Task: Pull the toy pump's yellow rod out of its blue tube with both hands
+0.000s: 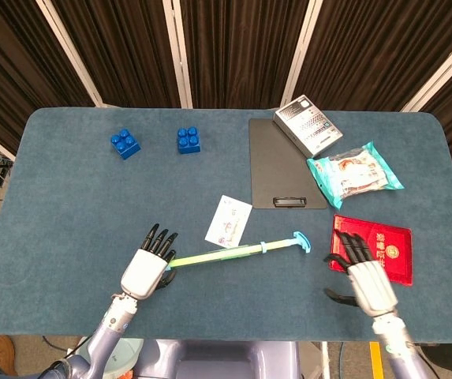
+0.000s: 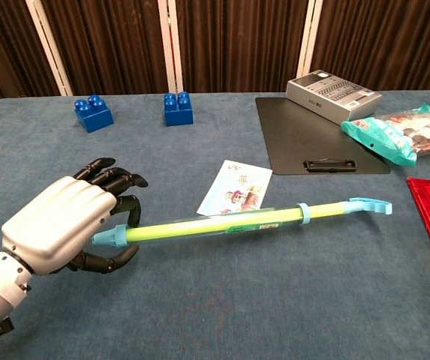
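The toy pump (image 1: pixel 218 254) lies slantwise near the table's front, a see-through blue tube (image 2: pixel 215 225) with the yellow rod inside. A short stretch of the yellow rod (image 2: pixel 327 211) shows between the collar and the light-blue handle (image 1: pixel 300 241) at the right end. My left hand (image 1: pixel 145 268) grips the tube's left end, with the fingers over it and the thumb under it (image 2: pixel 64 229). My right hand (image 1: pixel 364 272) hovers with its fingers spread and nothing in it, a little right of the handle and over the near corner of a red packet (image 1: pixel 383 246).
Two blue blocks (image 1: pixel 124 144) (image 1: pixel 188 140) sit at the back left. A black clipboard (image 1: pixel 285 162), a grey box (image 1: pixel 308 124) and a snack bag (image 1: pixel 354 172) fill the back right. A picture card (image 1: pixel 229 220) lies just behind the pump.
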### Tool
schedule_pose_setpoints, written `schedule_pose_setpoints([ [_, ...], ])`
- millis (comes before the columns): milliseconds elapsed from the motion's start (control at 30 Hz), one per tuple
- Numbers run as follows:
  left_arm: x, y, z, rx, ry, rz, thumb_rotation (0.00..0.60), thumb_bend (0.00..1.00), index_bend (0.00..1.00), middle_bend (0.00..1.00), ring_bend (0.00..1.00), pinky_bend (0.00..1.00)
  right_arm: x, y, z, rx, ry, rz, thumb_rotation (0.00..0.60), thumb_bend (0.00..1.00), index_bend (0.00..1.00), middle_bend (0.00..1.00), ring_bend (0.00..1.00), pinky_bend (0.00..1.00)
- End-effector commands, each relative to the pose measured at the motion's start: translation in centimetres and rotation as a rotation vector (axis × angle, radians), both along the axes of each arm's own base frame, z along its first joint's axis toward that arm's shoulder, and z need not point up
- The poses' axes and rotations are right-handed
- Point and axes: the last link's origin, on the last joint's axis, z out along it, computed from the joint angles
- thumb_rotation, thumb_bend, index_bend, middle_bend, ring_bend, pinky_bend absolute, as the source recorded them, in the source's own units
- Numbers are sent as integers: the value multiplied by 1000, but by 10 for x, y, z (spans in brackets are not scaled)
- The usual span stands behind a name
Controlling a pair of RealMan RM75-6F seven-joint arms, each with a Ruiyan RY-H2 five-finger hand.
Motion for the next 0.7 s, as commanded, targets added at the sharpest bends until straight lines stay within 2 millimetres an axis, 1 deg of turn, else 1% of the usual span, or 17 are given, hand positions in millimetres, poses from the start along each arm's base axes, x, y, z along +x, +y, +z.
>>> schedule_pose_setpoints([
  [33, 1, -1, 0, -9, -5, 0, 600, 427, 598, 154, 103, 9, 18, -11, -18, 28, -9, 26, 600, 187, 390, 22, 0, 2],
  [100, 2, -2, 0, -21, -13, 2, 600, 425, 599, 155, 103, 9, 23, -18, -26, 41, 2, 37, 600, 186, 390, 21, 0, 3],
  [233, 5, -7, -2, -45, -32, 4, 600, 407, 605, 158, 103, 9, 29, -27, -41, 103, -60, -2, 600, 187, 384, 22, 0, 3],
  [367, 8, -10, -4, -65, -34, -1, 600, 394, 608, 158, 103, 9, 33, -35, -48, 133, -85, -23, 600, 183, 371, 20, 0, 3],
  [567, 15, -18, -8, -100, -46, -23, 600, 388, 608, 158, 103, 9, 40, -39, -58, 162, -92, -29, 600, 184, 372, 20, 0, 3],
  [700, 19, -22, -7, -106, -60, -34, 600, 383, 608, 159, 103, 9, 42, -42, -65, 174, -96, -34, 600, 191, 371, 21, 0, 2],
])
